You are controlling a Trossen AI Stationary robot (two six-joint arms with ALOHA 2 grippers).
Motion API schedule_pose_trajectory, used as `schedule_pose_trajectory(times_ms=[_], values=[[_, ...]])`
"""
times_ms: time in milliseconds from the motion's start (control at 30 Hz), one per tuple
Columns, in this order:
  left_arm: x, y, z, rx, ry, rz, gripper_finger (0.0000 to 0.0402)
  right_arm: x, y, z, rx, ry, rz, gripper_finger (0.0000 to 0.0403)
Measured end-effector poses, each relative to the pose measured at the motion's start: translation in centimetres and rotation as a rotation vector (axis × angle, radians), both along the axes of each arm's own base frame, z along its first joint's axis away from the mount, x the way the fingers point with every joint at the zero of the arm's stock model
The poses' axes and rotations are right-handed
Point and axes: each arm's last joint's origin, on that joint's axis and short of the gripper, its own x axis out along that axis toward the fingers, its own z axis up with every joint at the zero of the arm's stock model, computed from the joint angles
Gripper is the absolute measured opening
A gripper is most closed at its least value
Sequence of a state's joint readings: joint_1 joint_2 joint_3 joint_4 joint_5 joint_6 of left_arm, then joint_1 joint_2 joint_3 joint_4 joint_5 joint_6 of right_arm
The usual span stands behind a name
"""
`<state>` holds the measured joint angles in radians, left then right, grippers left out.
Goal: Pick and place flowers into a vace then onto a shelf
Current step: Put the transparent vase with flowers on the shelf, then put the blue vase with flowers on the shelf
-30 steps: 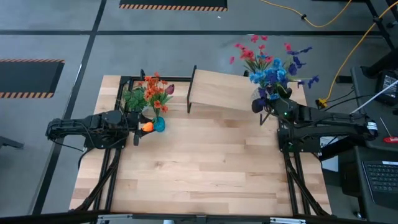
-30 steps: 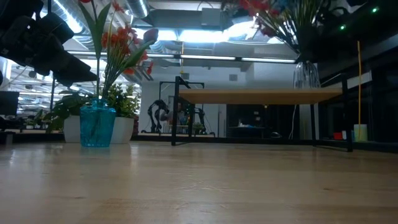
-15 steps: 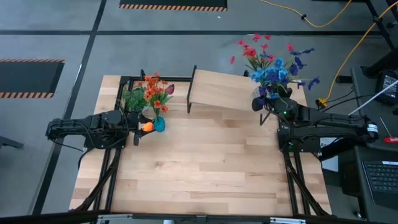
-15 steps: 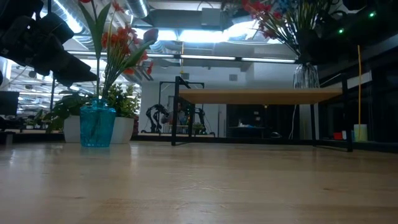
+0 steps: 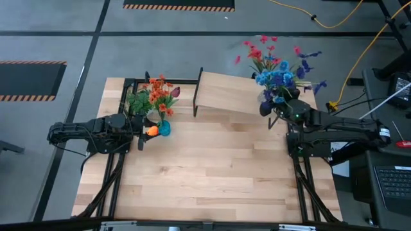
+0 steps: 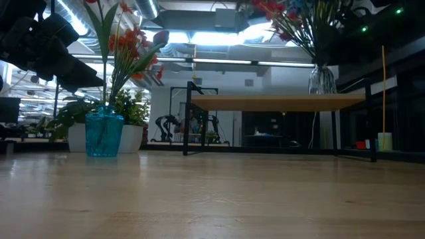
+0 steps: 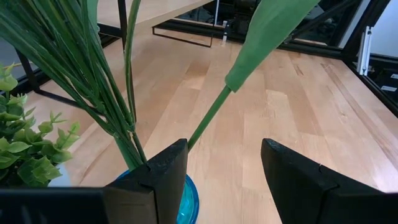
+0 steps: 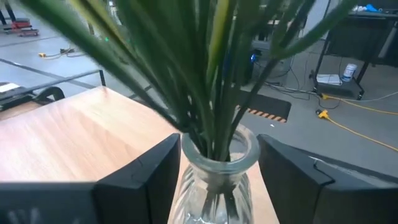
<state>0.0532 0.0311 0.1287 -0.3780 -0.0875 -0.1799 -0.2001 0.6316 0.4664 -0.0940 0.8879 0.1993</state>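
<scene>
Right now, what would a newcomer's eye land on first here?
The bright red and blue flowers in a clear glass vase, just released by the right gripper at the shelf's right end. Next, the blue vase with orange flowers at back left, the left gripper open beside it.

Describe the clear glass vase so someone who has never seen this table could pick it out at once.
Start at the shelf at the table's far edge and go to its right end. There the right gripper, jaws either side of its neck, has just released the clear glass vase filled with red and blue flowers. The other vase, by the left gripper, is blue glass with orange blooms.
</scene>
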Motion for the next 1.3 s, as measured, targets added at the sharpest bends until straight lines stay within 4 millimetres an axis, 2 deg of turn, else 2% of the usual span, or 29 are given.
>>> schedule_pose_trajectory(times_ms=[567, 1000, 1300], values=[[0.0, 0.0, 0.0, 0.0, 0.0, 0.0, 0.0198, -1.8, 0.6, 1.3, -0.026, -0.069, 0.112, 0.0214], [0.0, 0.0, 0.0, 0.0, 0.0, -0.001, 0.0198, -3.9, 1.0, 1.2, -0.021, -0.057, 0.111, 0.0214], [0.0, 0.0, 0.0, -0.001, 0.0, -0.001, 0.0198, -4.2, 1.3, 0.7, 0.041, -0.059, 0.206, 0.0214]])
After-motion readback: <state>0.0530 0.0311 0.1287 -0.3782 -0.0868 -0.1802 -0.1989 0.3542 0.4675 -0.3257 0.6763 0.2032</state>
